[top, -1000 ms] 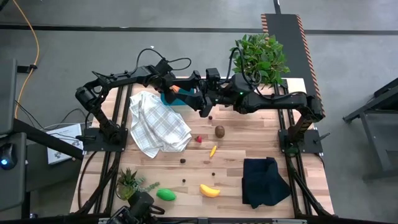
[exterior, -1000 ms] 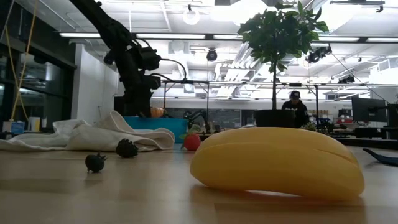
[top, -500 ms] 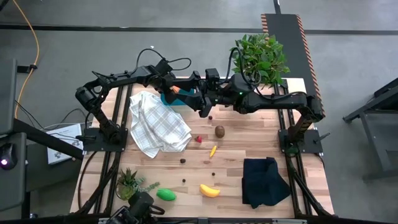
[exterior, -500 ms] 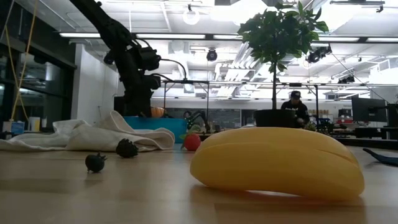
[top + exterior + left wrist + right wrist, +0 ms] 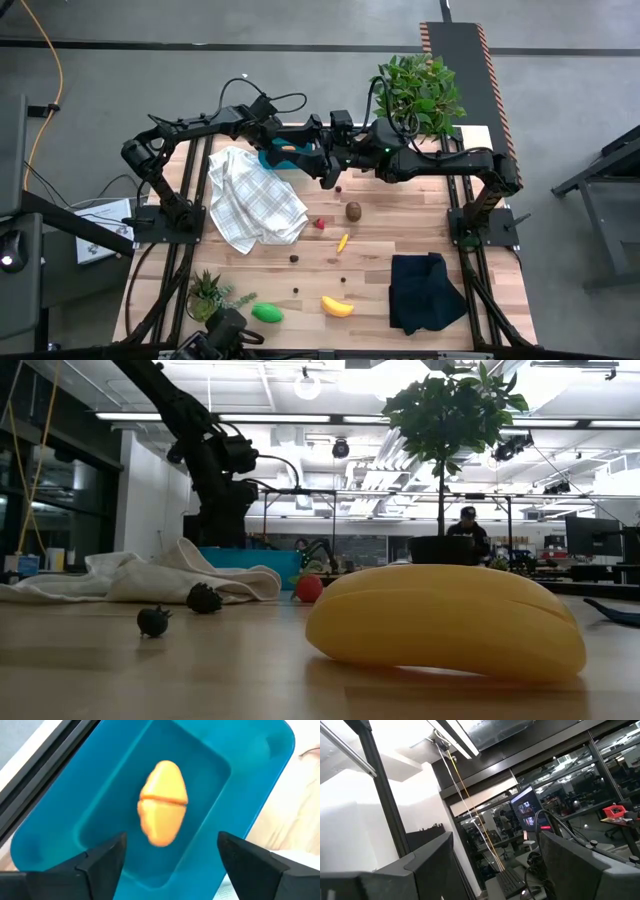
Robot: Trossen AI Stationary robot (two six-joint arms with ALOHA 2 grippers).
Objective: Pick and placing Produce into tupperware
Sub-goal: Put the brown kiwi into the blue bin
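Note:
My left gripper [image 5: 171, 850] [image 5: 276, 141] hangs open above the teal tupperware [image 5: 75, 820] [image 5: 283, 160], which stands at the far edge beside the white checked cloth. An orange oval [image 5: 162, 802] shows inside the box, between and below the fingers, apart from them. My right gripper [image 5: 327, 177] [image 5: 495, 851] is open, high above the box, holding nothing. On the table lie the kiwi [image 5: 353, 210], strawberry [image 5: 320, 223], banana [image 5: 337, 306] [image 5: 445, 620], green oval [image 5: 267, 313], a small yellow piece [image 5: 343, 242] and dark berries [image 5: 294, 258].
The white checked cloth [image 5: 255, 198] lies left of centre, its far corner against the box. A black folded cloth [image 5: 425, 290] sits near right. A small potted plant [image 5: 207, 290] stands near left, a leafy bush [image 5: 418, 95] far right. A person stands in the room behind.
The orange oval, held at the left gripper above the box's rim a second ago, has dropped into the tupperware and no longer shows above the box in the low view. Both arms have stayed about where they were.

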